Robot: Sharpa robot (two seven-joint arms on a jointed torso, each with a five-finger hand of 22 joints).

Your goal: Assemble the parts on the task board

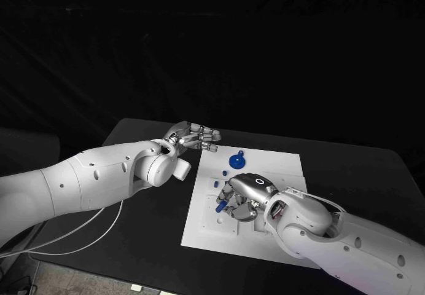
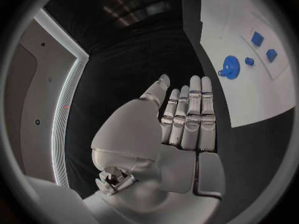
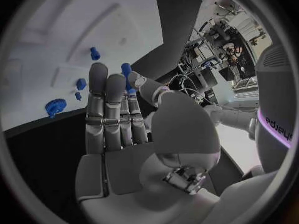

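Your black desk carries the white task board at its middle, laid flat so both arms can reach it from either side. Your left hand hovers at the board's far left corner, off the parts; in the left wrist view its fingers lie straight and side by side with nothing in them, so it is released and seems to be waiting clear of the work. Your right hand is down over the middle of the board, and in the right wrist view it pinches a small blue part between thumb and fingertips, presumably to carry it to its seat. The blue gear lies on the far part of the board, between the two hands and apart from both. Beside it, in the left wrist view, sit a small blue peg and two blue blocks, untouched on the board.
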